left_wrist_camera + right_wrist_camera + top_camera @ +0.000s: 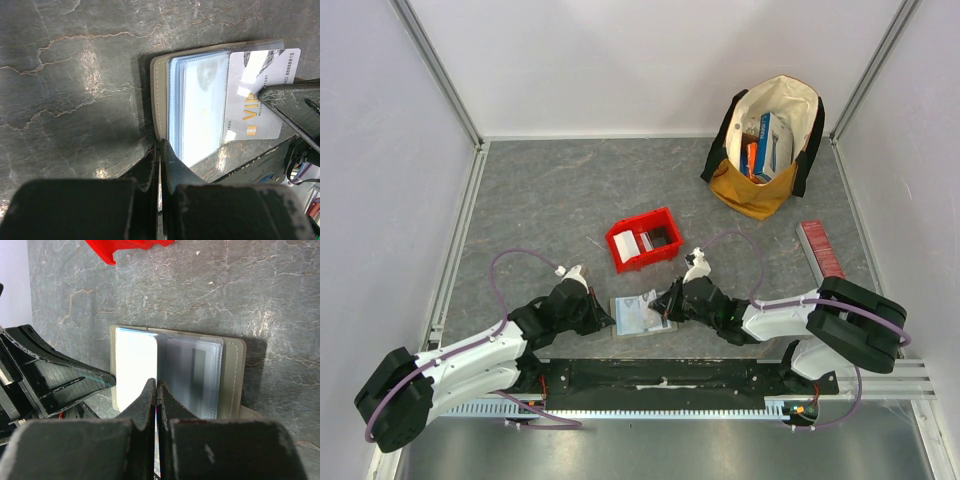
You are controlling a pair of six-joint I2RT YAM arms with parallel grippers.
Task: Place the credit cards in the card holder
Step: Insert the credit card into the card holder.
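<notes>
The card holder (pixel 632 322) lies open on the table near the front edge, its clear sleeves (pixel 200 110) facing up between grey-olive covers (pixel 232 375). A white credit card (pixel 255 95) with gold "VIP" lettering lies slanted over the right sleeve; I cannot tell whether it is inside the pocket. My right gripper (pixel 667 312) is shut on this card, which shows edge-on between the fingertips in the right wrist view (pixel 157 385). My left gripper (pixel 610 322) is shut, its tips (pixel 161 145) against the holder's left cover edge.
A red plastic bin (pixel 665 225) behind the holder has a white card (pixel 627 246) in it. A tan and black bag (pixel 750 190) with colourful boxes stands at the back right. A long red ribbed box (pixel 820 248) lies at the right. White walls close in the table.
</notes>
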